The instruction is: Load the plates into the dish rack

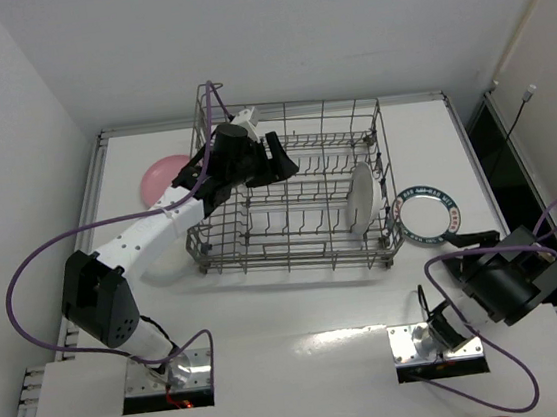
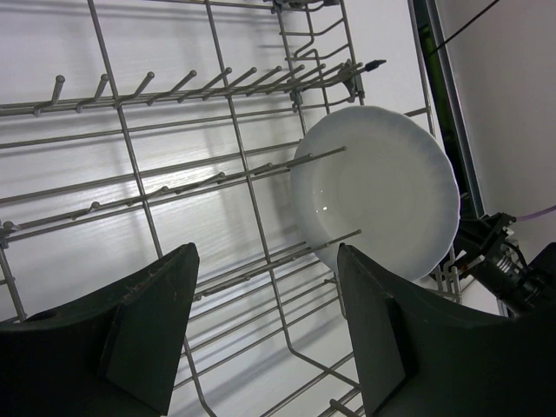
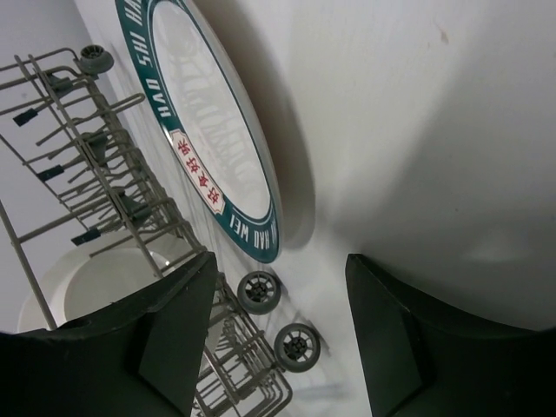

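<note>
**Both grippers open and empty; one white plate racked, at least three plates out on the table**

Left gripper (image 1: 281, 158): jaws parted, nothing between them. It hangs over the far-left part of the dish rack (image 1: 283, 250), pointing down and across the basket. In the left wrist view, both dark fingers (image 2: 139, 321) frame bare upright tines and the wire floor. No contact with the wires can be seen.

White plate (image 2: 375, 191): plain, standing on edge among the tines at the right end of the rack. It leans a little and sits well apart from the left gripper. Seen from above, it is just inside the rack's right wall.

Right gripper (image 1: 466, 240): jaws spread, holding nothing. It sits low over the table (image 1: 300, 307), outside the rack's right side, with its arm folded back near its base. The fingers point toward the teal-rimmed plate (image 3: 208, 130). Cannot tell whether the fingertips touch the plate's edge.

Teal-rimmed plate: lies flat on the table just beside the rack's right wall, close to two small rack wheels (image 3: 259, 291). The rim carries white lettering and a red label. In the right wrist view, the racked white plate shows through the wires beyond it.

Pink plate (image 1: 159, 174): flat on the table left of the rack, at the far side. The left arm partly covers it.
</note>
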Robot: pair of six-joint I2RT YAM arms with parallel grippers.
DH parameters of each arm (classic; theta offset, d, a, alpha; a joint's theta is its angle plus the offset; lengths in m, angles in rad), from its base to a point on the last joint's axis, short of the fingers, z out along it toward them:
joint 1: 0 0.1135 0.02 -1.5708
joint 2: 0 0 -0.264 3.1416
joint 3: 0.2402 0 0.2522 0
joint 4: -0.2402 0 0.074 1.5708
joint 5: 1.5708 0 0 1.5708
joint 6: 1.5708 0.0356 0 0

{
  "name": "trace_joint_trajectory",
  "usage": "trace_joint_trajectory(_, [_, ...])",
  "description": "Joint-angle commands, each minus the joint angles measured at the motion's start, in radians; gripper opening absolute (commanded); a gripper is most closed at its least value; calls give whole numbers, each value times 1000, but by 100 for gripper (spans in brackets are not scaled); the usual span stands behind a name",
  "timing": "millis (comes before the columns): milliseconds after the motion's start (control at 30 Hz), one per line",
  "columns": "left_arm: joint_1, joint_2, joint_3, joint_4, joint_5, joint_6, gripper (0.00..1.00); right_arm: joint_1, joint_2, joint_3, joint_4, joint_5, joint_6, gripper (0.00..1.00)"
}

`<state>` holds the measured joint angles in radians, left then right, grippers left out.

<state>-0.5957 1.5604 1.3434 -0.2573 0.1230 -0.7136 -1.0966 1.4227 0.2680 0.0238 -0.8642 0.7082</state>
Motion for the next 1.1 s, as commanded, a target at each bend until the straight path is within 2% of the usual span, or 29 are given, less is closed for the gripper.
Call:
trace_joint_trajectory(0, [0, -26, 40, 6, -14, 17, 62, 23, 39, 60, 110, 36, 45, 59])
trace_joint_trajectory(300, [0, -17, 59, -14, -25, 26, 62, 90, 143, 158, 196, 70, 134, 53])
trace_joint_trajectory(600, [0, 1, 59, -14, -25, 26, 62, 175, 251, 168, 356, 40, 229, 31])
trace_joint_trajectory(667, [0, 1, 59, -14, -16, 26, 62, 201, 261, 177, 366, 31, 229, 13])
trace_joint_trajectory(733, [10, 1, 59, -14, -16, 26, 62, 201, 262, 186, 347, 22, 203, 0])
trace_joint_trajectory(900, [10, 1, 59, -14, -16, 26, 62, 190, 223, 152, 387, -13, 203, 0])
trace_joint_trajectory(1033, [10, 1, 59, -14, -7, 26, 62, 179, 86, 112, 369, -13, 191, 0])
trace_joint_trajectory(1067, [10, 1, 59, -14, -6, 26, 62, 170, 0, 103, 358, -3, 191, 0])
